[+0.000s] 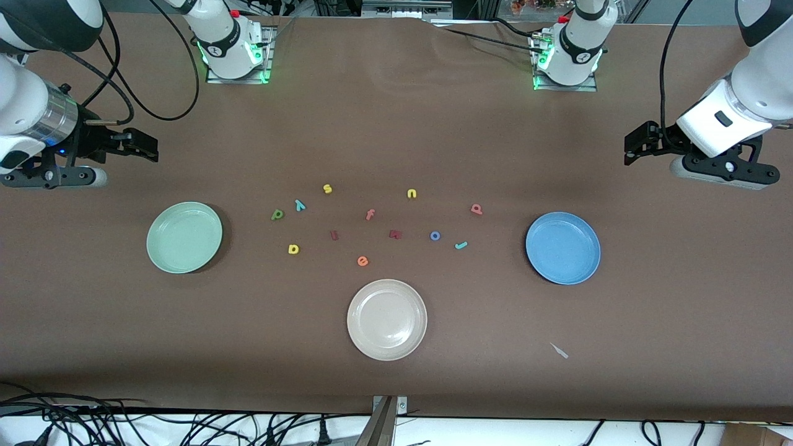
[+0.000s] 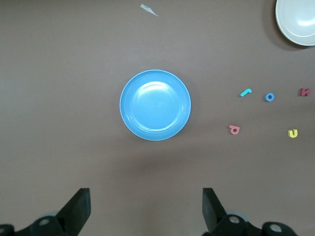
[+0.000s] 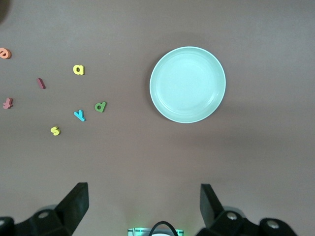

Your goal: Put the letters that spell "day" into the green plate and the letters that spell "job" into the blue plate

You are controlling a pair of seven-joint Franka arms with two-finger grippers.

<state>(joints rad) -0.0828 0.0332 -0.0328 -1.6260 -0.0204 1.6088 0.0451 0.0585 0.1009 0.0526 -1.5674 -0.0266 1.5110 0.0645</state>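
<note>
The green d [image 1: 277, 215], the teal y [image 1: 300, 205] and the yellow a [image 1: 293, 249] lie flat on the brown table [image 1: 396, 384], close together. They sit beside the green plate [image 1: 184, 237], toward the right arm's end of the table, and none of them touches it. The a is nearer to the front camera than the d and the y. The green plate has nothing in it.

The blue o [image 1: 435, 235], the teal j [image 1: 461, 245] and the pinkish-red b [image 1: 476, 209] lie near the blue plate [image 1: 562, 248], toward the left arm's end. The b is farther from the front camera than the o and the j. The blue plate has nothing in it too.

Between the 2 groups lie other letters: a yellow s [image 1: 327, 189], a yellow n [image 1: 411, 194], a pinkish-red f [image 1: 370, 215], an orange e [image 1: 362, 261] and 2 dark red pieces. A cream-white plate [image 1: 386, 319] sits nearest to the front camera.

The left gripper [image 1: 632, 150] waits up in the air over the table by the blue plate, its fingers [image 2: 78, 209] spread wide and holding nothing. The right gripper [image 1: 148, 148] waits over the table by the green plate, its fingers [image 3: 76, 202] spread wide and bare too.
</note>
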